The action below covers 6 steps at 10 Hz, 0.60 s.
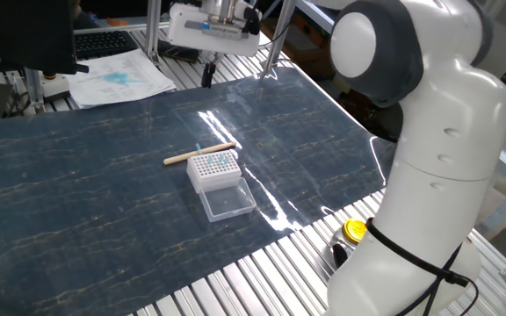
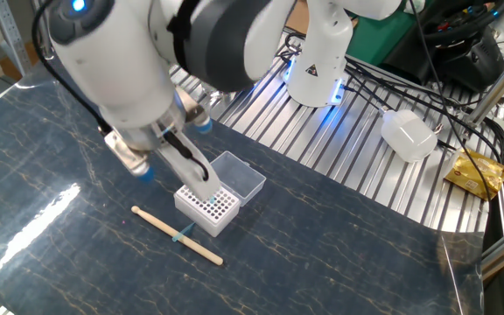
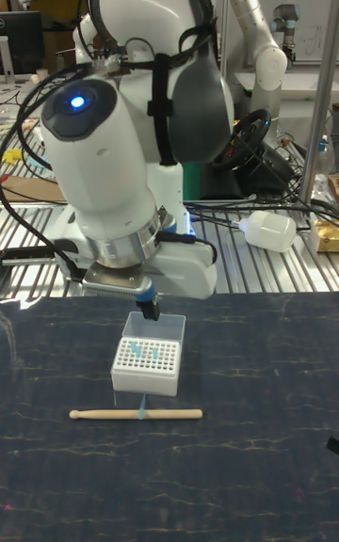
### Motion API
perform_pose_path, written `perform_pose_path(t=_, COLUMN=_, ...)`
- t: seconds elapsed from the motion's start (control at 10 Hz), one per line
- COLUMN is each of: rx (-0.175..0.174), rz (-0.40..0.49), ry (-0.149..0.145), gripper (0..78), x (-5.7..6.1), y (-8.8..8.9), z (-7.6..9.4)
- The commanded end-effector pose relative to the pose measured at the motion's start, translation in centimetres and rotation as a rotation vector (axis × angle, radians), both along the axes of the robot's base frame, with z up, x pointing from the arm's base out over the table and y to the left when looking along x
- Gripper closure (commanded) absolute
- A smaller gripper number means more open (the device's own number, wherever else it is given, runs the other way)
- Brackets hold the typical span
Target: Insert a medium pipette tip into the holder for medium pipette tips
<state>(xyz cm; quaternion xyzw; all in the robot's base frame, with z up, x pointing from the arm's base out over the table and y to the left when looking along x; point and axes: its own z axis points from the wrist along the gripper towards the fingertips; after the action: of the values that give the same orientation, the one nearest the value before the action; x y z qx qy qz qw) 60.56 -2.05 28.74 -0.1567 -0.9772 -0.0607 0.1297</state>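
Note:
The holder [image 1: 213,168] is a small white rack with a grid of holes and a few teal tips in it. It also shows in the other fixed view as the holder [image 2: 206,208] and in the tall view as the holder [image 3: 146,364]. Its clear lid [image 2: 239,175] lies open beside it. A teal medium pipette tip [image 2: 182,233] lies on the mat across a wooden stick [image 2: 178,234]; the tall view shows this tip [image 3: 142,406] just in front of the rack. My gripper [image 1: 207,72] hangs well above the holder, fingers together, with nothing visible between them; it also appears as the gripper [image 3: 149,309].
A dark blue mat [image 1: 77,193] covers the table. A sheet of paper [image 1: 117,77] lies at the far left corner. A clear jar with a yellow lid [image 1: 356,230] sits by the arm's base. Cables, a white bottle [image 2: 408,133] and a second robot base [image 2: 318,61] lie beyond the mat's edge.

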Motion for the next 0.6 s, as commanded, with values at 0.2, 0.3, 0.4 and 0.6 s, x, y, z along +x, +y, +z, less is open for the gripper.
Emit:
perform_pose_path(t=0.2, rx=-0.005, rz=0.046, ry=-0.015, gripper=77.6, x=1.2, y=0.0, z=-2.9)
perform_pose_path(t=0.3, rx=-0.002, rz=0.054, ry=-0.017, gripper=77.6, x=1.3, y=-0.2, z=-3.3)
perform_pose_path(t=0.4, rx=0.0, rz=0.062, ry=-0.022, gripper=77.6, x=1.7, y=-0.5, z=-4.6)
perform_pose_path(t=0.6, rx=-0.002, rz=0.062, ry=-0.023, gripper=77.6, x=1.9, y=-0.5, z=-5.9)
